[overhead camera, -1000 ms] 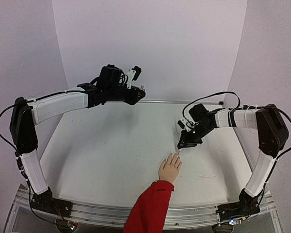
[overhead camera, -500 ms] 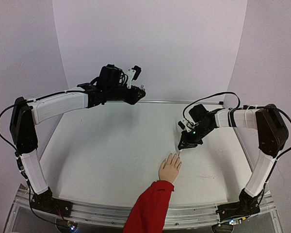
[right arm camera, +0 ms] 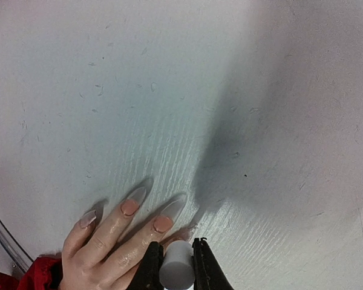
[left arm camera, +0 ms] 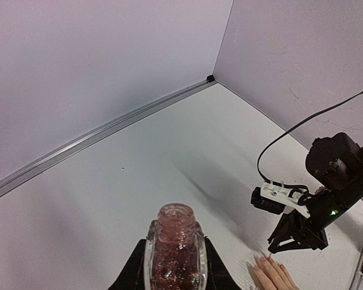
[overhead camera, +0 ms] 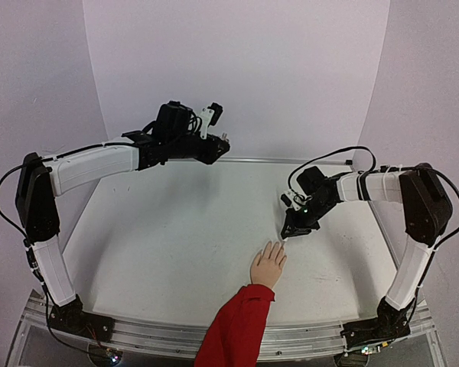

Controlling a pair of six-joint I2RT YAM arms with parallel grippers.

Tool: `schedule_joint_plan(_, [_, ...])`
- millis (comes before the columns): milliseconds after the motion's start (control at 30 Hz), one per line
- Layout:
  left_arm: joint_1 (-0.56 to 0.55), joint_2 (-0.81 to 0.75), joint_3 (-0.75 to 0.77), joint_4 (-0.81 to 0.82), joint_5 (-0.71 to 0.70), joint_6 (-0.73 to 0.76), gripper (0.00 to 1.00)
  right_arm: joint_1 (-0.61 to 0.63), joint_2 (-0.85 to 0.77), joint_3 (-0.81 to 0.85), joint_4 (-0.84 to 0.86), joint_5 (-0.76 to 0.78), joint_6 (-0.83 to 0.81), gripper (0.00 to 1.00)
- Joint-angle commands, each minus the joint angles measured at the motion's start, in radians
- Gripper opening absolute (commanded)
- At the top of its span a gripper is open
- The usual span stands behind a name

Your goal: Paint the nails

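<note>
Near edge of bench (overhead camera: 176,245), slightly right of centre: red sleeve (overhead camera: 237,329) crosses the front rail and angles toward the far right.

Mannequin hand (overhead camera: 268,265) projects from the sleeve, palm down, flat on the bench surface, fingers spread slightly and pointing to the far right corner.

Nails (right arm camera: 163,223): long and tapered, lying on or just above the bench. Right wrist view: two show an orange-pink colour; another, toward the left of that view, looks pale and translucent.

Right claw (overhead camera: 291,232): directly above the fingertips, pointing down, arm reaching in from the right edge. It is clenched on a small white cylinder (right arm camera: 175,273), one finger on each side. The cylinder's lower end sits over a finger of the mannequin hand; cannot tell whether anything touches a nail, since the cylinder hides the spot.

Left claw (overhead camera: 218,147): raised high over the far edge, left of centre, well apart from the hand. It is grasping a small bottle (left arm camera: 175,254) with pinkish glittery contents, held upright, neck uncapped.
</note>
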Motion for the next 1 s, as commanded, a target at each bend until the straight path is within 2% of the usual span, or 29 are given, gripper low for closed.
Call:
schedule_joint_plan(0, [0.006, -0.034, 0.005, 0.064, -0.001, -0.008, 0.0, 0.002, 0.012, 0.014, -0.054, 0.005, 0.004, 0.0])
schedule_joint_plan(967, [0.009, -0.006, 0.03, 0.066, -0.017, 0.009, 0.0, 0.0, 0.035, 0.046, -0.061, 0.021, -0.03, 0.0])
